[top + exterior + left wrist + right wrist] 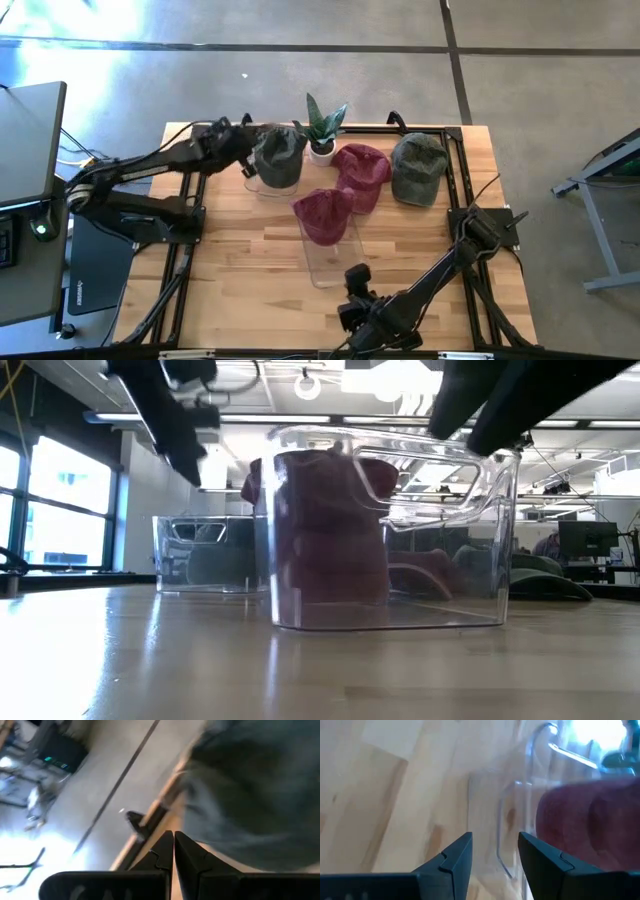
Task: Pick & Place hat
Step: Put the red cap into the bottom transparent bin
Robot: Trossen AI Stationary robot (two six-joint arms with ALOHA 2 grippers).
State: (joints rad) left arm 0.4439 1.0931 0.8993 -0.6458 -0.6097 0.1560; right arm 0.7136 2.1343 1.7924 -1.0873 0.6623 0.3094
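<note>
In the rear-left clear bin (270,185) sits the dark green hat (279,155), tucked down inside, below its rim; my guess is that's the hat being placed right now, since the left gripper (243,152) is just beside it at the table's back-left; its wrist view shows the two fingers (162,852) pressed together with nothing between them and green cloth filling the space ahead, so it looks like the hat is already let go, or maybe getting nudged down, hard to say which.

Moving outward: a maroon hat (323,214) sits in the front clear bin (330,262) near the table's middle, hanging over its far end; from the low view that bin is closest and the maroon cloth fills its left half. Another maroon hat (362,172) and an olive-green cap (419,167) lie loose on the wooden table (240,270) toward the back right, probably waiting their turn; a small potted plant (322,130) stands between the green hat and that loose maroon one.

Right gripper (355,312) is down at the front edge, just short of the front bin, jaws spread and empty; its wrist view looks past them at the bin's wall and the maroon hat inside; seems to be moving.
</note>
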